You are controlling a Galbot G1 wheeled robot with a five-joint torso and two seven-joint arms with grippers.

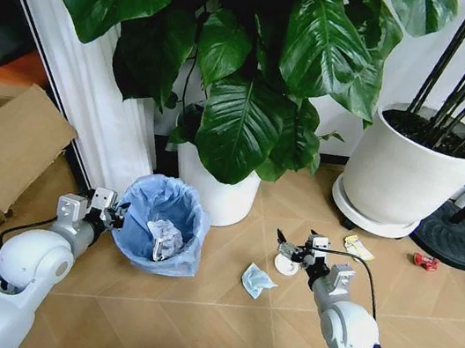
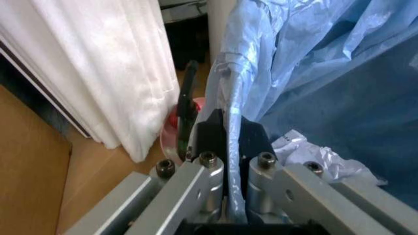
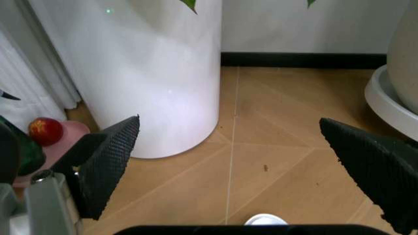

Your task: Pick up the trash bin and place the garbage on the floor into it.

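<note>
Left hand (image 1: 110, 212) is clamped tight on the 9 o'clock rim of the small round bin lined with crinkly blue plastic (image 1: 161, 226); right hand (image 1: 293, 248) gapes wide, empty, above the white round lid (image 1: 286, 266) on the herringbone wooden floor (image 1: 218, 314)

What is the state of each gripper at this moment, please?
Left gripper: closed on the rim of the trash bin, pinching its blue bag.
Right gripper: open, holding nothing, above the floor.

Bright, even daylight; soft shadows; close wrist foregrounds blurred.
</note>
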